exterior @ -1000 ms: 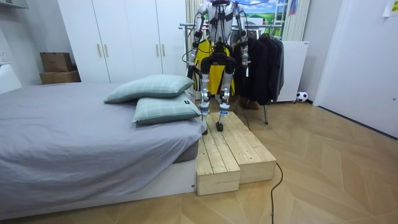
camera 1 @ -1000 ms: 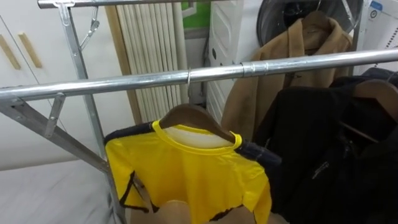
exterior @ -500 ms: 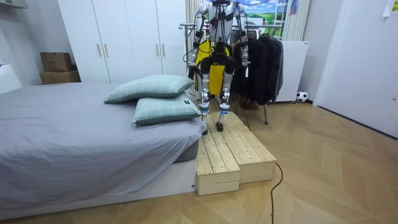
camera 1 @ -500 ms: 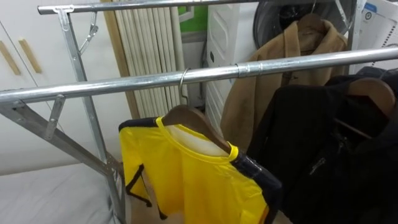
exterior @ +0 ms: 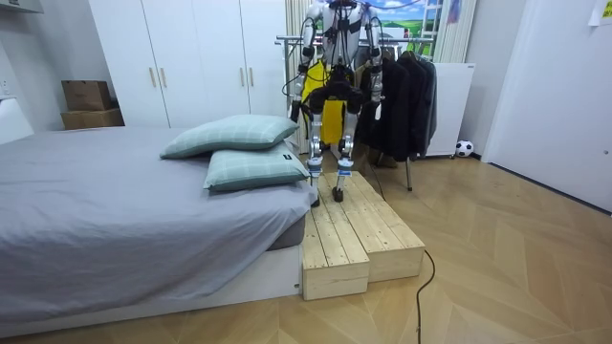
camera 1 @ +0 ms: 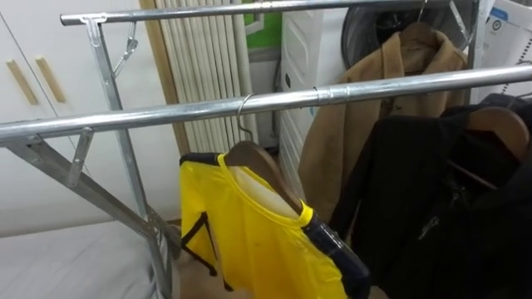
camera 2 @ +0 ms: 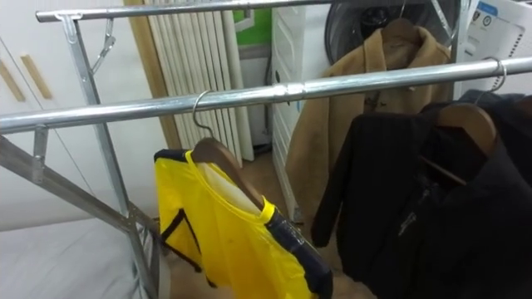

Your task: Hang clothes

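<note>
**Yellow shirt (camera 1: 249,241) hung on the front rail (camera 1: 125,123), hanger turned askew**

In the room view the robot stands on the wooden step (exterior: 359,229) at the foot of the bed (exterior: 115,220), facing the clothes rack. Its left hand (exterior: 306,75) and right hand (exterior: 377,93) are lowered at its sides, too small to tell whether they are apart, together or clamped on anything.

From the head camera, the wire hook (camera 1: 243,112) sits over the front rail, with the wooden hanger (camera 1: 258,162) at 6 o'clock beneath it. The yellow shirt drapes from the hanger and hangs clear of the floor. Hanger and shirt are turned oblique to the rail rather than square to it.

A black jacket (camera 1: 432,208) hangs at 3 o'clock from the shirt, near but apart. A tan coat (camera 1: 366,108) hangs on the rear rail at 1 o'clock.

Risks, as judged:
- A twisted hanger may swing, and the motion could walk the hook along the smooth rail.
- The collar rides high on the near hanger arm, so the shirt could slide off the lower end if bumped.
- Reaching in from 6 o'clock to straighten it could lift the hook off the rail.
</note>
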